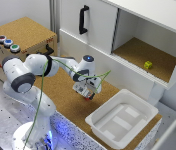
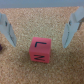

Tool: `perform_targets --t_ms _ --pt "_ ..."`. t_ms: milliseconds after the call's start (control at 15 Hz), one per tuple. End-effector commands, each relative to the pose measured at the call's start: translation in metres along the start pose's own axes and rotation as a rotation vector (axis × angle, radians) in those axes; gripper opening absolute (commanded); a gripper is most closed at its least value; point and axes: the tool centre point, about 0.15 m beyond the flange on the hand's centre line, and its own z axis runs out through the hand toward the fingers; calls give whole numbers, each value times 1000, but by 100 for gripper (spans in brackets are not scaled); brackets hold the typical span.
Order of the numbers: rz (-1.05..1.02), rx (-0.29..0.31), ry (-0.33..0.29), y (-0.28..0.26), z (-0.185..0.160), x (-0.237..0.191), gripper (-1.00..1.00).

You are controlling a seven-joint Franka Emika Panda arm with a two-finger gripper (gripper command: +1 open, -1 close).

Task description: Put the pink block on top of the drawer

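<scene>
We see the claw (image 2: 39, 31) wide open above the pink block (image 2: 39, 49) on the tabletop (image 2: 20, 70), so grasping and carrying to the drawer (image 1: 22, 31) remain.

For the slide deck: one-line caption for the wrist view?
Open gripper poised over the pink block on the cork surface, fingers apart on either side.

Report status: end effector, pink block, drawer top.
End effector open, fingers straddling pink block, not closed on it. Block on cork surface, not yet lifted. Drawer top bare apart from three buttons. Nothing in the way.
</scene>
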Motion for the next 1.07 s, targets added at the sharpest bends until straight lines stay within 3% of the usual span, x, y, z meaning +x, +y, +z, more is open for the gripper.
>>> perform_targets --t_ms 0,467,533,733,1000 --pt "17 -131 6 -2 24 10 100" --pt "70 -132 -30 -7 35 2 100" --pt "88 -128 -22 -6 35 0 -100" --pt "118 -142 1 -2 29 -6 -100" --pt "130 -130 -19 -1 30 -21 -100"
